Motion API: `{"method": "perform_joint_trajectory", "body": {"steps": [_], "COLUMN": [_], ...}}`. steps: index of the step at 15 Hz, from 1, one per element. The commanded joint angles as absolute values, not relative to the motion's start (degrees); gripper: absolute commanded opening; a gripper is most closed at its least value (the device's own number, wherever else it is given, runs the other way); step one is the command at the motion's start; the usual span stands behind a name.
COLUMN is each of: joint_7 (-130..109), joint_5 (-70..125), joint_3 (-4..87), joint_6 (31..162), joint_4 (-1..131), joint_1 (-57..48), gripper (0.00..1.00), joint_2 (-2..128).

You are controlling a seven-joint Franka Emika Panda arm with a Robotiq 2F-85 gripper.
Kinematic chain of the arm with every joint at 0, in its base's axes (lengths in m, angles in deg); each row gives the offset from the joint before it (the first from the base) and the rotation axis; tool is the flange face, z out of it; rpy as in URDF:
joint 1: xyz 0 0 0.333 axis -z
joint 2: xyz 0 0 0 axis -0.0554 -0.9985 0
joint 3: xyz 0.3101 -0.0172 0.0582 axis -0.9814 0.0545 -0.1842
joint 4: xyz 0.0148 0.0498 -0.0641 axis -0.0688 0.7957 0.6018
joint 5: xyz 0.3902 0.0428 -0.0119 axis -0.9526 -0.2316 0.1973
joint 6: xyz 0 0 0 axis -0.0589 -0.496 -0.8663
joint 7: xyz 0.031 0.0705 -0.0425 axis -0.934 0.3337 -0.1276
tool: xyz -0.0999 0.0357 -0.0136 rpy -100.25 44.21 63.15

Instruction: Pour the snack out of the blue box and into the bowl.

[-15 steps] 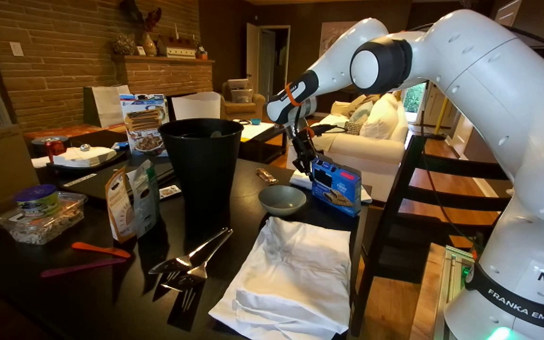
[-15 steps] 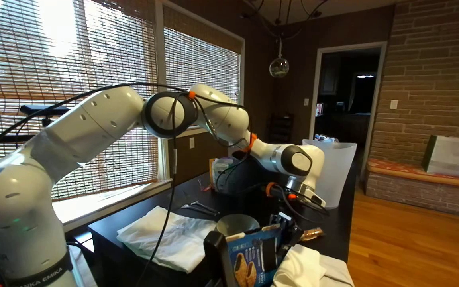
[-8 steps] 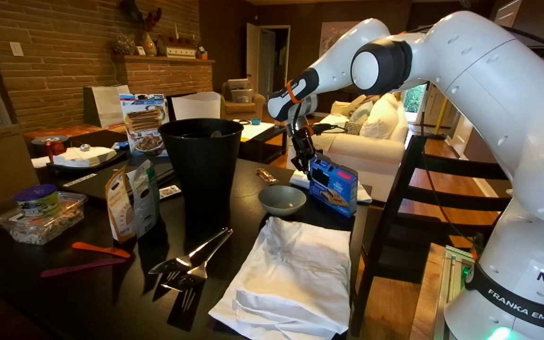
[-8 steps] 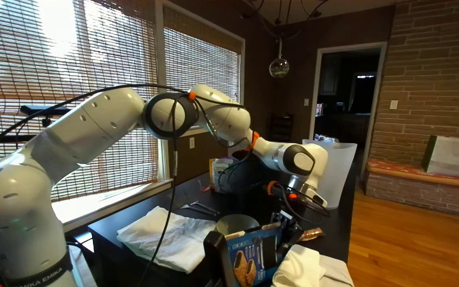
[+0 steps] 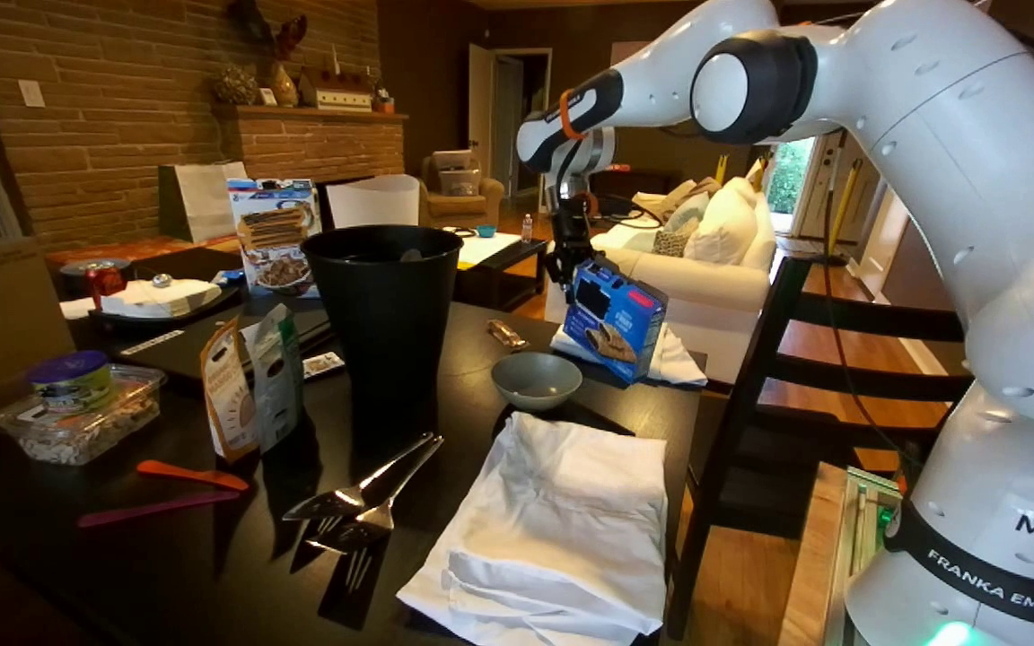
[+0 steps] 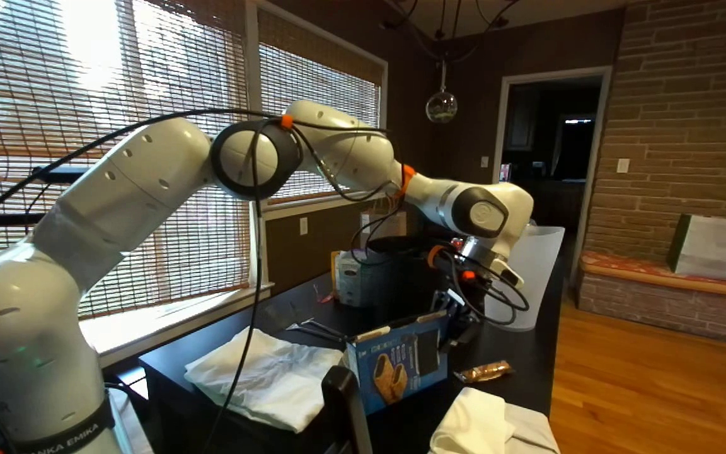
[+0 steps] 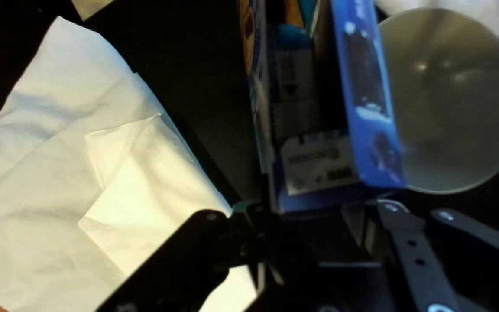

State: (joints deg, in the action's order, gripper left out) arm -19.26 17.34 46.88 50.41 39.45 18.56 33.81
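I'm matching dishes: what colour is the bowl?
Muted grey; the bowl shows best in an exterior view.

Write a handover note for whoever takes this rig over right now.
Tool: closed on one end of the blue cardboard snack box.
Box: tilted, apparently off the black table, beside the grey bowl. Its top is open; what it holds cannot be made out.
Bowl: upright on the table near a white cloth; nothing visible inside it.
Done: box gripped and, it seems, lifted.
Left: bring the box's open side over the bowl, then tip it to pour.
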Motion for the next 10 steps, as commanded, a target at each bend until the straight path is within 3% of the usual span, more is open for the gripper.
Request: {"method": "perform_joint_trajectory", "body": {"steps": [1,10], "joint_7": [-22.9,-38.4], "joint_5": [10.4,-0.9], "joint_3": [44.4,41.6], "joint_6": [50.6,72.8], "joint_4": [44.3,65.9], "joint_1": [21.2,20.4], "gripper": [0.16,0.16], "joint_2": [42.1,59.9]}}
